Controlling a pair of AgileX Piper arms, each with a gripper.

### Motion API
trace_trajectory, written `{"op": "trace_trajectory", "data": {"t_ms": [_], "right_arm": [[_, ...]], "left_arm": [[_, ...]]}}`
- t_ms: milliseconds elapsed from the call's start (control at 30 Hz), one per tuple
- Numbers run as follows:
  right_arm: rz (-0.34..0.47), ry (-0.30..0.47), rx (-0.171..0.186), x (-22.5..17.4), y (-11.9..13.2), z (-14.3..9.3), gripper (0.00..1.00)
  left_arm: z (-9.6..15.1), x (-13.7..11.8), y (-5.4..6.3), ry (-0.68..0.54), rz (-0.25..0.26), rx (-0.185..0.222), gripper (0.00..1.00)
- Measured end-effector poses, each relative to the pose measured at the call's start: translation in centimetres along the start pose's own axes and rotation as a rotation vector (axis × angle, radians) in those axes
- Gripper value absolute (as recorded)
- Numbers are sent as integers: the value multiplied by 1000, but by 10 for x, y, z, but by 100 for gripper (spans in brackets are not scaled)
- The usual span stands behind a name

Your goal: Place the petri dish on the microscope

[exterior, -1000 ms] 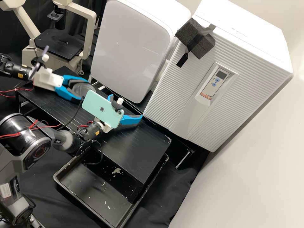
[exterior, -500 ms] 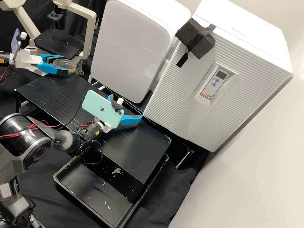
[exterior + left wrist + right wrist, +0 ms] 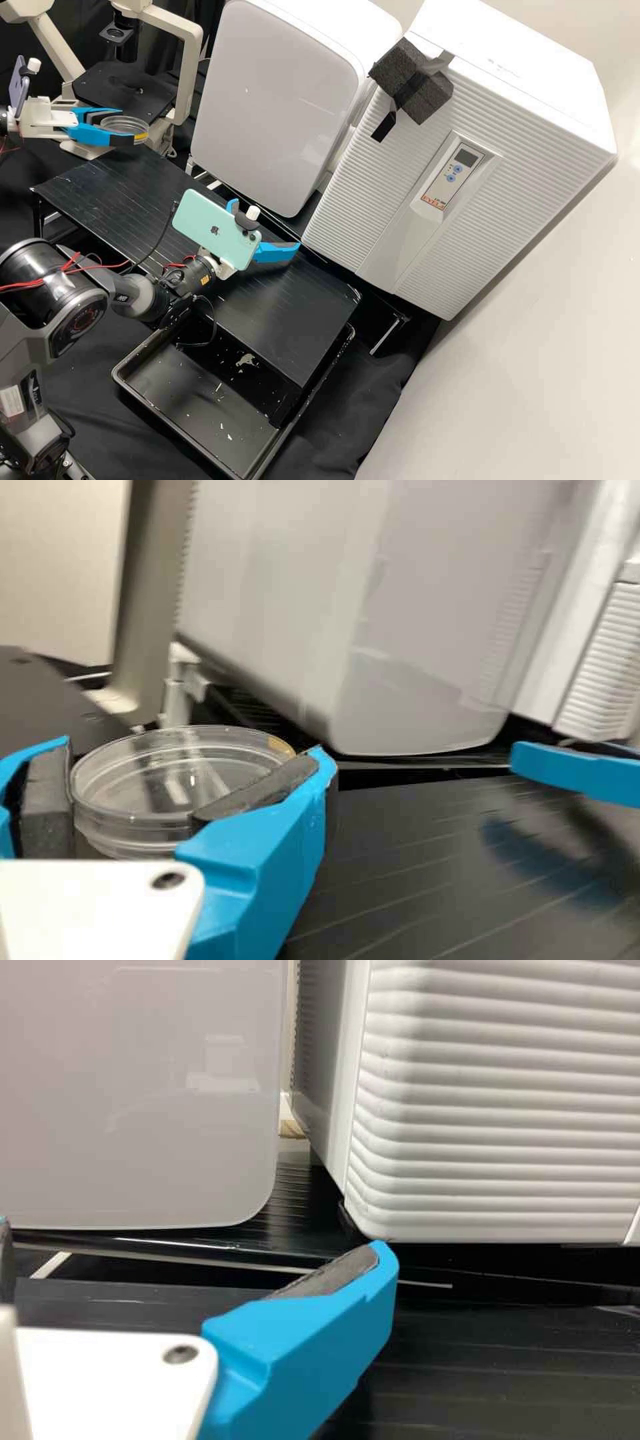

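Observation:
My left gripper (image 3: 125,125) is shut on the clear petri dish (image 3: 142,125), just in front of and below the black stage (image 3: 123,97) of the beige microscope (image 3: 190,60) in the high view. Seen from the left wrist, both dark pads of the left gripper (image 3: 185,767) press the sides of the round dish (image 3: 165,775), which has a small yellow mark at its rim. Over the black rack my right gripper (image 3: 265,225) stands open, its fingers wide apart and nothing between them; the right wrist view shows this gripper (image 3: 192,1245) facing the white cabinets.
A black slatted rack (image 3: 293,320) runs beneath the arms. Behind it stand a smooth white box (image 3: 273,100) and a ribbed white incubator (image 3: 373,200). A black tray (image 3: 200,407) lies below the rack's front edge. The microscope's side post rises right of its stage.
My left gripper has carried the dish from over the rack's far left end up and leftward, to beside the microscope stage. The right arm has stayed still.

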Motion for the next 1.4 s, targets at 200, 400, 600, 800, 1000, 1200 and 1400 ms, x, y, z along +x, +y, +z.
{"op": "trace_trajectory", "data": {"t_ms": [200, 400, 600, 800, 1000, 1200, 1400], "right_arm": [[0, 0, 0, 0, 0, 0, 100], [0, 0, 0, 0, 0, 0, 100], [0, 0, 0, 0, 0, 0, 100], [0, 0, 0, 0, 0, 0, 100], [0, 0, 0, 0, 0, 0, 100], [0, 0, 0, 0, 0, 0, 100], [0, 0, 0, 0, 0, 0, 100]], "left_arm": [[30, 11, 11, -94, 19, 47, 0], [37, 11, 18, -118, 32, 71, 0], [19, 5, 23, -37, 28, 134, 0], [-6, 2, 26, 72, 35, 150, 0], [-28, 3, 31, 200, 50, 108, 0], [-41, 5, 36, 257, 68, 127, 0], [-52, 10, 42, 328, 82, 182, 0]]}}
